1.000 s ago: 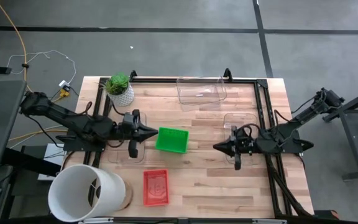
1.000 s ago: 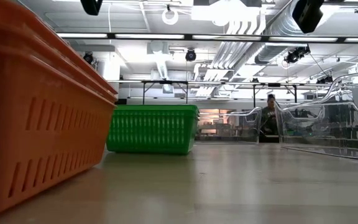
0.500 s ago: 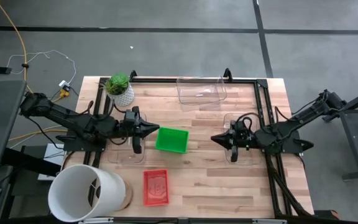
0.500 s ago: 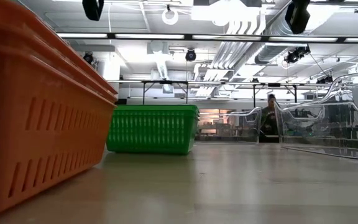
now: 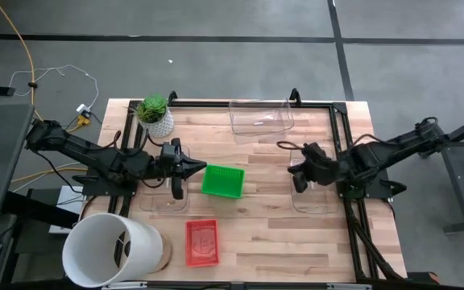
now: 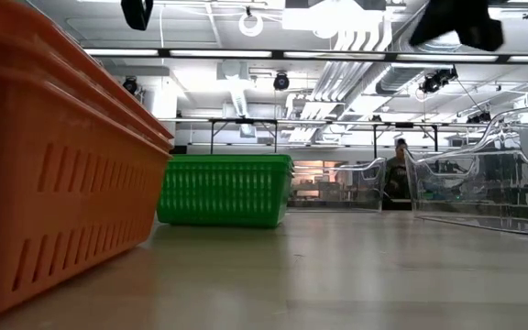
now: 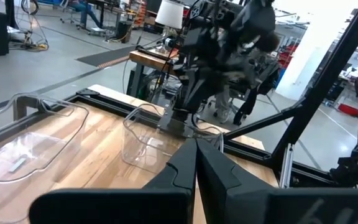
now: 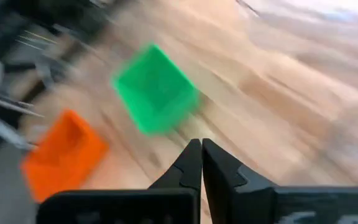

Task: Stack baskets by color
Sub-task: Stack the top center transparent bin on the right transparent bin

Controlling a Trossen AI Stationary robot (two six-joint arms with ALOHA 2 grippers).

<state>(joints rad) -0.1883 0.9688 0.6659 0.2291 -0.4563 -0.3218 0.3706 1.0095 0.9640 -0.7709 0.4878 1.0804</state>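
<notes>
A green basket rests on its bottom at the table's middle, and a red basket sits near the front edge. One clear basket stands at the far edge. Another lies under my left gripper, and a third under my right gripper. My left gripper is shut and level, hovering just left of the green basket and touching nothing. My right gripper is shut, raised and tipped downward toward the green basket and the red one.
A white bucket stands upright at the near left corner. A small potted plant stands at the far left. A black frame runs along the far and right sides. Bare wood lies between the green basket and the right clear one.
My right gripper has rolled and tipped from level to slanting downward, drawing back a little toward the table's right edge. It stays shut. The baskets have not moved.
</notes>
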